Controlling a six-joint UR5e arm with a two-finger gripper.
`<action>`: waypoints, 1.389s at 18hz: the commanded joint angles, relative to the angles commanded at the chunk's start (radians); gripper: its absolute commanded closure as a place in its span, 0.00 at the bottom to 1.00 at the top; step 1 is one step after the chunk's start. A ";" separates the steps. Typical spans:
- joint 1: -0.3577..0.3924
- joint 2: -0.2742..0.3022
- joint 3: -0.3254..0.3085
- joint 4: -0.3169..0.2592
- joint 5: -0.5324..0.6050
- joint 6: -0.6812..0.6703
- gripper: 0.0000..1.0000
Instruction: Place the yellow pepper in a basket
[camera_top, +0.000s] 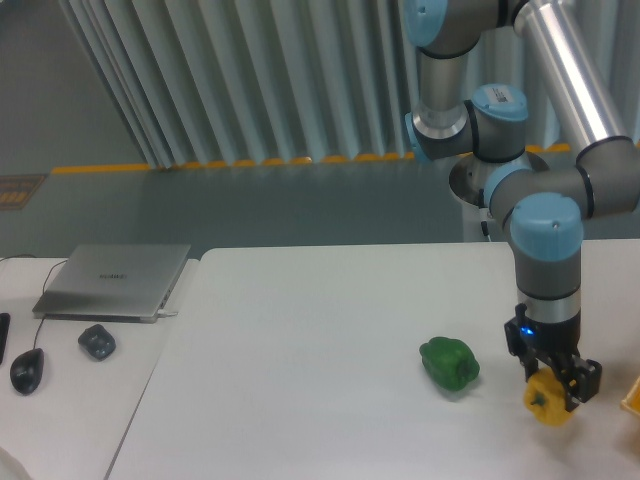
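Note:
The yellow pepper (546, 404) hangs just above the white table at the right, glossy and lobed, with its dark stem facing the camera. My gripper (553, 385) is shut on it from above, black fingers at either side of its top. A small orange corner of the basket (633, 403) pokes in at the right edge of the view, to the right of the pepper. The rest of the basket is out of view.
A green bell pepper (449, 363) lies on the table (320, 360) just left of the gripper. On the side desk at the left sit a closed laptop (113, 280), a small dark object (97, 342) and a mouse (27, 370).

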 joint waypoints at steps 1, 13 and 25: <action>0.002 0.003 0.000 -0.003 -0.002 0.009 0.40; 0.169 0.084 0.002 -0.083 0.107 0.576 0.41; 0.247 0.037 -0.015 0.135 0.329 0.981 0.40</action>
